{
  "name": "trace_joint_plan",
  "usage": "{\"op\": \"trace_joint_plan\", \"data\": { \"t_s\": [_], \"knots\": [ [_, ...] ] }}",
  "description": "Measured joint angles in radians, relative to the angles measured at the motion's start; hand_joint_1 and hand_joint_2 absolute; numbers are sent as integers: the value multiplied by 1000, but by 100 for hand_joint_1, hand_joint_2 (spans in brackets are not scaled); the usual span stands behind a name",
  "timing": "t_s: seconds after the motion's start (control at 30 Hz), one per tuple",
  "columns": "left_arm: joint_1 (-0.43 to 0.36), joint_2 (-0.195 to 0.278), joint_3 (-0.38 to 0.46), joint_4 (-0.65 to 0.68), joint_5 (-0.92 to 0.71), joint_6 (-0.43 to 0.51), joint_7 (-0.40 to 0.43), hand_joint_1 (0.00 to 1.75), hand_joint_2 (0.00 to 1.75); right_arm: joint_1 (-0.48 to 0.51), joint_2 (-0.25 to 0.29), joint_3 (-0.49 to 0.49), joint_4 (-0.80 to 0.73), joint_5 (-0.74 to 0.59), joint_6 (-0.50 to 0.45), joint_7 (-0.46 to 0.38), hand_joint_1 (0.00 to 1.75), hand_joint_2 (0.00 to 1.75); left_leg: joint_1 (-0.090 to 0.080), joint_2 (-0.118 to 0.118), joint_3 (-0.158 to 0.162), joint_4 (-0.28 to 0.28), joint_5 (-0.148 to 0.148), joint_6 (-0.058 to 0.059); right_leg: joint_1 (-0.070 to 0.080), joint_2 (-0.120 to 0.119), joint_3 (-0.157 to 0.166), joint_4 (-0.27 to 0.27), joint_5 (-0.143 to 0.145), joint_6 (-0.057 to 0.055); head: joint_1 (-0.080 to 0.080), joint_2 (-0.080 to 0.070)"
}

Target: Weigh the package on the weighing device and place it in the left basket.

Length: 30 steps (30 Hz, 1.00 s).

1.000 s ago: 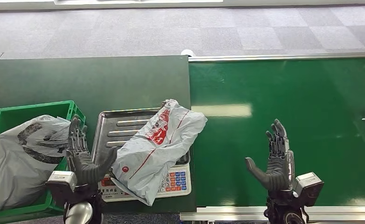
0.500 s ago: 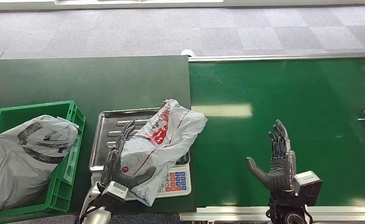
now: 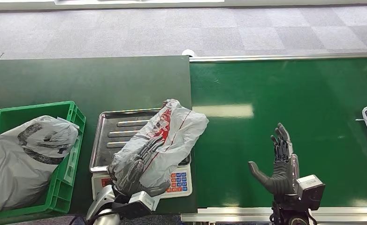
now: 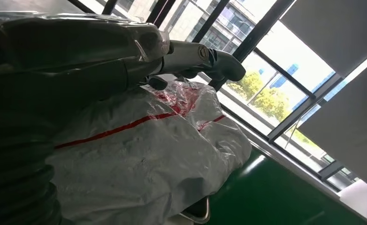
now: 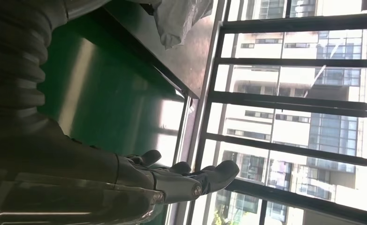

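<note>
The robot's left hand (image 3: 133,166) lies flat on the near end of the package (image 3: 165,136), fingers (image 3: 149,146) stretched along the plastic but not closed round it, apparently steadying the bag for a lift. The package sprawls across the weighing device (image 3: 125,136), overhanging its keypad, so the weighing looks done. The right hand (image 3: 278,164) hovers empty over the green conveyor belt (image 3: 285,93), fingers spread. On the worktop's left, the basket (image 3: 73,140), already holding a grey bag (image 3: 26,154), waits.
</note>
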Motion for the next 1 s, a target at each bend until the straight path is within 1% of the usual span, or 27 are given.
{"op": "trace_joint_plan", "data": {
  "t_s": [0.27, 0.57, 0.6, 0.63, 0.7, 0.73, 0.77, 0.83, 0.93, 1.0],
  "knots": [
    [-21, 13, -33, 51, -54, -51, 17, 0, 175, 4, 5, -12, -1, 7, 6, -1, 0, 175, 0, 0, 0, 0, 0, 0, 0, 0, 0, 0, 0, 0, 0, 0],
    [-33, 14, -36, 74, -63, -56, 23, 0, 175, 4, 12, -14, -3, 13, 9, -1, 0, 175, 0, 0, 0, 0, 0, 0, 0, 0, 0, 0, 0, 0, 0, 0],
    [-33, 14, -36, 75, -61, -57, 24, 10, 175, 4, 12, -14, -3, 14, 9, -1, 0, 175, 0, 0, 0, 0, 0, 0, 0, 0, 0, 0, 0, 0, 0, 0],
    [-33, 14, -36, 75, -58, -59, 24, 40, 175, 4, 13, -14, -3, 14, 9, -1, 0, 175, 0, 0, 0, 0, 0, 0, 0, 0, 0, 0, 0, 0, 0, 0],
    [-34, 14, -34, 76, -49, -59, 23, 110, 175, 4, 14, -15, -5, 15, 10, -1, 0, 175, 0, 0, 0, 0, 0, 0, 0, 0, 0, 0, 0, 0, 0, 0],
    [-34, 14, -33, 76, -46, -56, 23, 140, 175, 4, 15, -16, -6, 16, 11, -1, 0, 175, 0, 0, 0, 0, 0, 0, 0, 0, 0, 0, 0, 0, 0, 0],
    [-34, 13, -31, 76, -43, -53, 22, 149, 175, 5, 17, -18, -7, 17, 12, -1, 0, 175, 0, 0, 0, 0, 0, 0, 0, 0, 0, 0, 0, 0, 0, 0],
    [-33, 13, -26, 76, -42, -48, 21, 161, 175, 6, 20, -19, -10, 18, 13, -1, 0, 175, 0, 0, 0, 0, 0, 0, 0, 0, 0, 0, 0, 0, 0, 0],
    [-32, 11, -19, 75, -36, -40, 21, 171, 175, 6, 22, -21, -11, 19, 14, -1, 0, 175, 0, 0, 0, 0, 0, 0, 0, 0, 0, 0, 0, 0, 0, 0],
    [-31, 9, -15, 75, -31, -35, 21, 175, 175, 7, 22, -21, -12, 19, 15, -1, 0, 175, 0, 0, 0, 0, 0, 0, 0, 0, 0, 0, 0, 0, 0, 0]
  ]
}}
